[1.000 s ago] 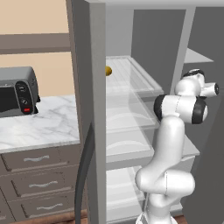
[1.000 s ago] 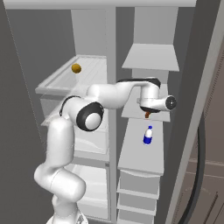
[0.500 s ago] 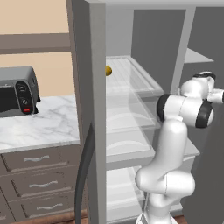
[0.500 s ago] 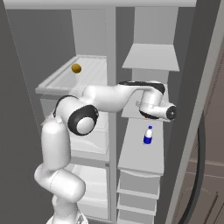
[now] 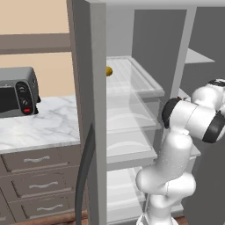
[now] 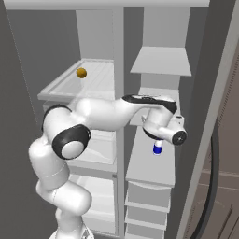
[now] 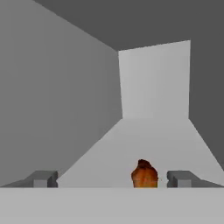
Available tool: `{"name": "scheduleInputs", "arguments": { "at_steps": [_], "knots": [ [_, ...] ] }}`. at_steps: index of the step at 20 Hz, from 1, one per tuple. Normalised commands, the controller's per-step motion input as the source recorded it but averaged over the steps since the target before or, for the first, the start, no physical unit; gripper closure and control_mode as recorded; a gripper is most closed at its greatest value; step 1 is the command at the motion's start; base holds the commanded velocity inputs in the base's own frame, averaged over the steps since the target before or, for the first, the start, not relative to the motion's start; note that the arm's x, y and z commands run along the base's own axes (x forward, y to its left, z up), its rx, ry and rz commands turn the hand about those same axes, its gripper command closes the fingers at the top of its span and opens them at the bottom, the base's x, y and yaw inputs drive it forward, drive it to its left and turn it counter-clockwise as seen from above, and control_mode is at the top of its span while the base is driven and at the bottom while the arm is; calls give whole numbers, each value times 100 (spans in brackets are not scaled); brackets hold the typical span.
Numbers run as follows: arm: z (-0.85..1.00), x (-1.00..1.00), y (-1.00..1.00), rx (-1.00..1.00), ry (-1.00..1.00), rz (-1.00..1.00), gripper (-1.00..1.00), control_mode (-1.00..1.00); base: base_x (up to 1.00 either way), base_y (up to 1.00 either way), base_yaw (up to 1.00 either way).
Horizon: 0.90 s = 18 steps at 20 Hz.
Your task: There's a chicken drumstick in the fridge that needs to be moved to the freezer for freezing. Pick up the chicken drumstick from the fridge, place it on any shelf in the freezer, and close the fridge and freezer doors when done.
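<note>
With my jaws (image 7: 111, 178) spread wide and gripping nothing, one chicken drumstick (image 7: 144, 174) lies on the pale shelf (image 7: 153, 140) between my two fingertips (image 7: 41, 178), nearer the right one; whether it touches that tip I cannot tell. I sit inside the freezer (image 6: 161, 60). One blue-and-white bottle (image 6: 158, 148) stands just below my wrist, and one yellow ball (image 6: 81, 73) rests well off in the fridge (image 6: 93, 46).
</note>
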Motion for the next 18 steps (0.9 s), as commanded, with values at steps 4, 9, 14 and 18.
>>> {"name": "scheduleInputs", "arguments": {
  "at_steps": [4,9,14,18],
  "knots": [
    [35,-94,2,-10,-7,-9,-100,-100,0,0,0],
    [64,-100,8,-13,-2,-11,-100,-100,0,0,0],
    [65,-96,14,-10,4,-11,-100,-100,0,0,0],
    [20,-53,28,-4,27,-2,-100,-100,0,0,0]
  ]
}}
